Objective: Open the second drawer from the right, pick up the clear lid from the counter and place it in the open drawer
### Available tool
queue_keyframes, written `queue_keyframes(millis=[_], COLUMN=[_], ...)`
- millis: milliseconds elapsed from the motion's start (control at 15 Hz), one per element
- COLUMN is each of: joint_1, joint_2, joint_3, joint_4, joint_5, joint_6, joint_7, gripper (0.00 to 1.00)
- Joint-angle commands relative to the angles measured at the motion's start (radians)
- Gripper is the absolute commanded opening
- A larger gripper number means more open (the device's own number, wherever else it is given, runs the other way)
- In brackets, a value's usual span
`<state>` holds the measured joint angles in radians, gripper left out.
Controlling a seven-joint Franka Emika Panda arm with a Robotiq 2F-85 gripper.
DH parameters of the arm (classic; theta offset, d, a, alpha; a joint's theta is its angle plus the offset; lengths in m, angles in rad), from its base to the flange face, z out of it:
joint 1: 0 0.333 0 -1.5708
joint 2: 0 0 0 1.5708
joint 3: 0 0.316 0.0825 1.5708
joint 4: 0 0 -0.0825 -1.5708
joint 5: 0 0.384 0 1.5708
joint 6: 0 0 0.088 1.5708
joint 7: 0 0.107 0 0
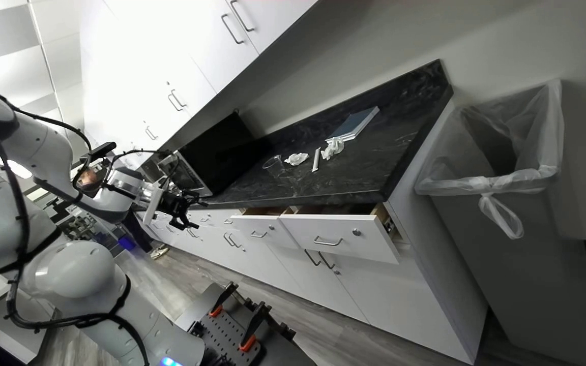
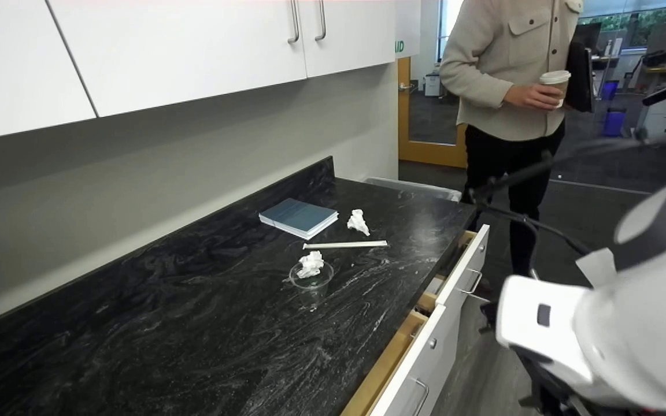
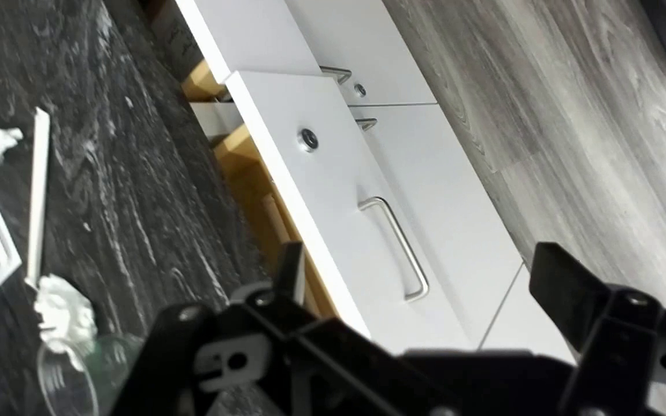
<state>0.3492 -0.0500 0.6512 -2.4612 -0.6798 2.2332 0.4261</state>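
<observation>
The second drawer from the right [image 1: 252,224] stands partly open. Its white front also shows in an exterior view [image 2: 425,352] and in the wrist view [image 3: 321,190], with a metal bar handle and tan inner box. A clear, cup-like plastic piece [image 1: 274,163] with a round rim sits on the black counter [image 1: 389,137]; it also shows in an exterior view [image 2: 312,286] and at the lower left of the wrist view [image 3: 70,381]. I see no separate flat clear lid. My gripper [image 1: 201,215] is open and empty, apart from the drawer; the handle shows between its fingers in the wrist view [image 3: 420,248].
The wider rightmost drawer [image 1: 341,239] is also partly open. A blue book [image 2: 299,216], a wrapped straw [image 2: 344,245] and crumpled tissues [image 2: 358,222] lie on the counter. A lined trash bin [image 1: 506,244] stands at the counter's end. A person [image 2: 506,86] stands beyond.
</observation>
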Motion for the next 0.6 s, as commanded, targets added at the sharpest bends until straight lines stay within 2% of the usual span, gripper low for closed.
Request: queue_keyframes(millis=[0, 200, 267, 333, 533], joint_1=[0.08, 0.191, 0.221, 0.19, 0.208], joint_2=[0.25, 0.43, 0.491, 0.355, 0.414], joint_3=[0.012, -0.066, -0.097, -0.073, -0.095], joint_4=[0.12, 0.202, 0.228, 0.141, 0.163], joint_5=[-0.259, -0.508, -0.59, -0.478, -0.496], joint_6=[-0.108, -0.177, -0.156, -0.116, -0.113], joint_7=[0.13, 0.265, 0.296, 0.241, 0.258], gripper=[1.0, 1.0, 1.0, 1.0, 1.0])
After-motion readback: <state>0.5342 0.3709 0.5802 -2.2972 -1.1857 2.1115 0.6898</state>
